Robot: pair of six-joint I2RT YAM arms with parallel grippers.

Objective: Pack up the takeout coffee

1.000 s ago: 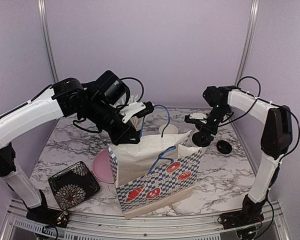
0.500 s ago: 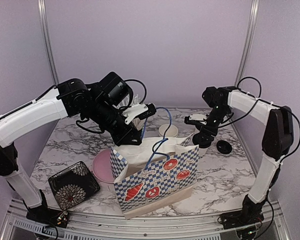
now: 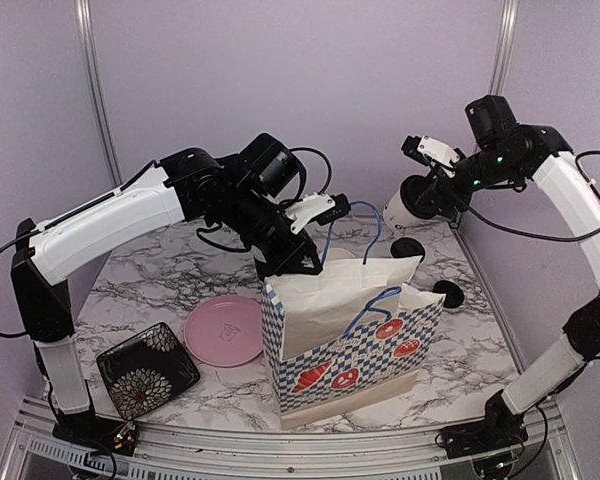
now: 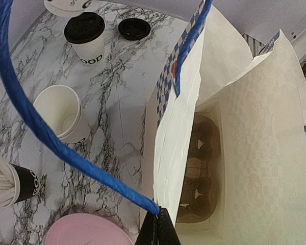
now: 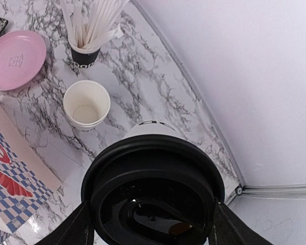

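Takeout coffee (image 5: 153, 168) is clamped in the right gripper (image 3: 416, 200). One finger presses on each side of the black lid, and the cup hangs well above the desk (image 3: 160, 290), up and to one side of the bag (image 3: 350, 335).

The cup is thin white paper and probably light. Its wall should dent under a hard squeeze. The lid is smooth, glossy plastic with a stiff round rim, so it looks like the safest place to hold. Whether the cup holds liquid cannot be told, so keeping it upright seems wise.

The left gripper (image 4: 158, 228) has its fingertips together, pinching the blue cord handle (image 4: 51, 132) and holding the bag's mouth open. The bag is creased, floppy paper, blue-and-white checked outside and plain cream inside. Below that gripper, at the bottom of the bag, lies a brown moulded cardboard carrier (image 4: 201, 168) with round wells.

Another lidded cup (image 4: 85, 35), a loose lid (image 4: 134, 29) and an open lidless cup (image 5: 86, 104) stand on the marbled surface below the right gripper.
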